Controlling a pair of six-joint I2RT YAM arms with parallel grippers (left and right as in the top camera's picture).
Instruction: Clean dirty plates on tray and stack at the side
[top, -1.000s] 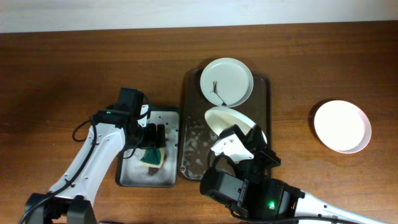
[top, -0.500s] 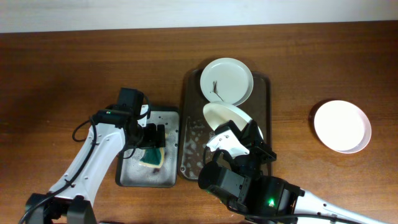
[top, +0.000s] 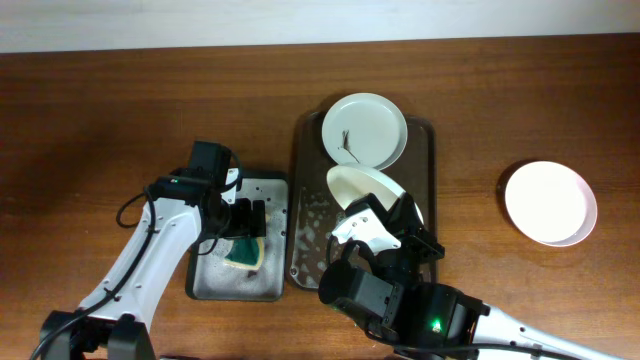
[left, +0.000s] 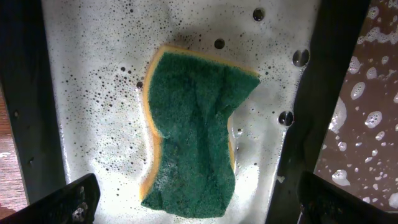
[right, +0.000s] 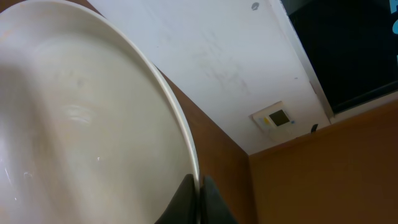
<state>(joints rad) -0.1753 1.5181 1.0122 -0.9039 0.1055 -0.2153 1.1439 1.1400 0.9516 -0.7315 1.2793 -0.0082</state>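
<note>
A dirty white plate (top: 364, 130) with dark specks lies at the far end of the dark brown tray (top: 305, 200). My right gripper (top: 400, 222) is shut on the rim of a second white plate (top: 362, 187) and holds it tilted above the tray; the right wrist view shows its fingers (right: 200, 198) pinching the plate's edge (right: 87, 137). A third white plate (top: 550, 203) rests on the table at the right. My left gripper (top: 247, 222) is open above a green sponge (left: 196, 130) in the soapy grey metal tray (left: 93, 93).
The grey metal tray (top: 205, 285) lies just left of the brown tray. Soap suds cover the brown tray's floor near its left side (top: 315, 235). The right arm's body fills the front of the table.
The right gripper lifted the tilted plate slightly and shifted left between one second ago and half a second ago; nothing has moved since. The left arm is unchanged.
</note>
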